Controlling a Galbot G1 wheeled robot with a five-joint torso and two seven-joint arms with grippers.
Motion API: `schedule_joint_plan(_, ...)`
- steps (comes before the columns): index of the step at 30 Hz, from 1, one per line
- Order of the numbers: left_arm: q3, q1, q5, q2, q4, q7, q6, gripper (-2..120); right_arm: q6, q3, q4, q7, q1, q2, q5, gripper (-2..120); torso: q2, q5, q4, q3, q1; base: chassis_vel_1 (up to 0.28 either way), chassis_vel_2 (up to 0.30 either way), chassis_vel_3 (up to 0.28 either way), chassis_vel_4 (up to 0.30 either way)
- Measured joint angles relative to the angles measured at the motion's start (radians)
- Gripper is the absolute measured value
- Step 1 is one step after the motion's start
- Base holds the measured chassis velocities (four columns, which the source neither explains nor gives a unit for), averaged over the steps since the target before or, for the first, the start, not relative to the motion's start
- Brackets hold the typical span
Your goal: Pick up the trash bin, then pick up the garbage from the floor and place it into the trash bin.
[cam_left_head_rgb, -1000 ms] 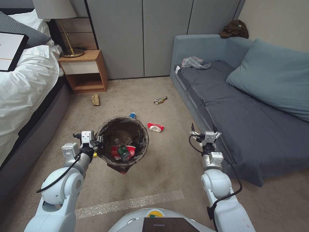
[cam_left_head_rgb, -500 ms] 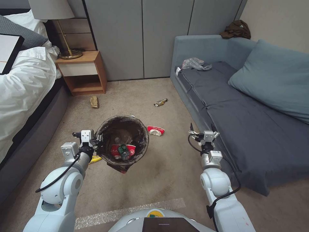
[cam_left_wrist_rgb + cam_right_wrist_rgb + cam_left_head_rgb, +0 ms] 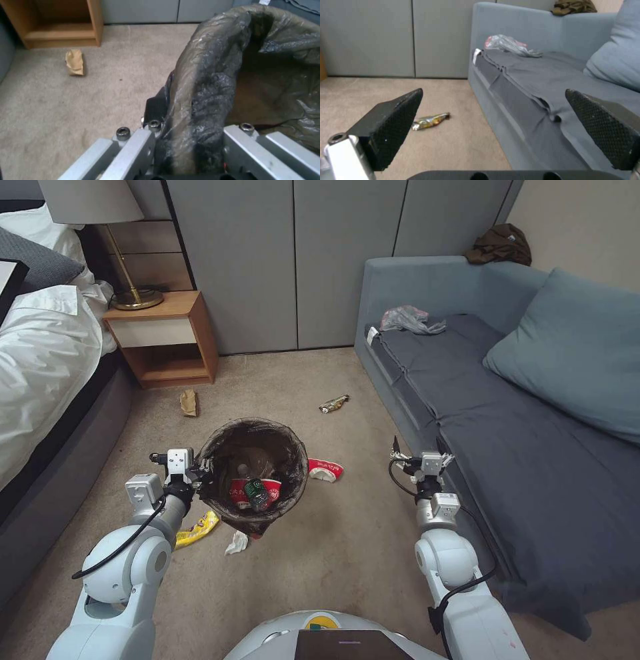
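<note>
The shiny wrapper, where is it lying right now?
In the head view the shiny wrapper lies on the floor, beyond the trash bin and just off the sofa's front edge; the right wrist view shows it too.

Room evenly lit, soft and diffuse; source not seen. Lamp shade (image 3: 90, 199) by the bed looks unlit. Carpet (image 3: 347, 553) carries faint, soft-edged shadows under the trash bin (image 3: 253, 473) and along the sofa (image 3: 507, 447) base. Bin's dark liner shows dull sheen, no hard glare. Head view sharp, with wide-angle bowing at the edges: cabinet panels (image 3: 293, 260) lean outward. Left wrist view softer, liner (image 3: 206, 82) close up and blurry. Right wrist view slightly soft; near black fingertips (image 3: 391, 117) show their texture.
</note>
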Motion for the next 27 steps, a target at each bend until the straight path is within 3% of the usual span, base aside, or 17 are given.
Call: schedule_joint_plan(27,-0.003,-0.002,-0.001,0.0,0.005,0.002,0.0,5,-0.003,-0.009,-0.008,-0.001,-0.001,-0.002,-0.001,100,0.0,0.0,0.0001,0.0,0.0,-0.132,0.132,0.13,-0.13)
